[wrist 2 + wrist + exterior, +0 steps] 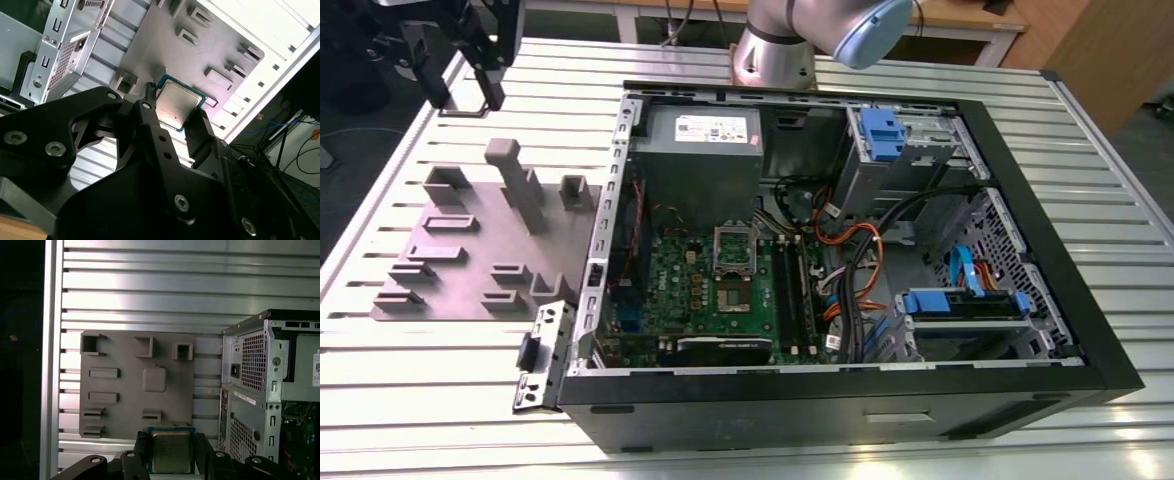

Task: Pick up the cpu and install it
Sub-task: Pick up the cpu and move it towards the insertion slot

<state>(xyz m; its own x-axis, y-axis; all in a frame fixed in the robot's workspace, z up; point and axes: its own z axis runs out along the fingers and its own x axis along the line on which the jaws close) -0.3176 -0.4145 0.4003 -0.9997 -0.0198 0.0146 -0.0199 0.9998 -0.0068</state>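
Right, we start wide: the ribbed aluminium surface [440,420] carries the big black steel computer case [854,410], lying open. At the exterior view's left of it sits the matte grey plastic tray [454,270] with its square pockets and upright pegs. Inside the case we see the green motherboard [707,290], and on it the shiny rectangular metal socket frame [731,248]. The black two-fingered hand [467,95] hangs above the surface beyond the tray, well apart from that socket. And it's got it! In both wrist views the fingers [201,452] are clamped on opposite edges of the cpu [171,455], a small flat square chip with a dull silver-grey lid and a teal-green rim. We judge this is the carry. Done well, it means a level chip, pressure on the edges alone and no twist, since that thin, smooth piece could slip or tilt.
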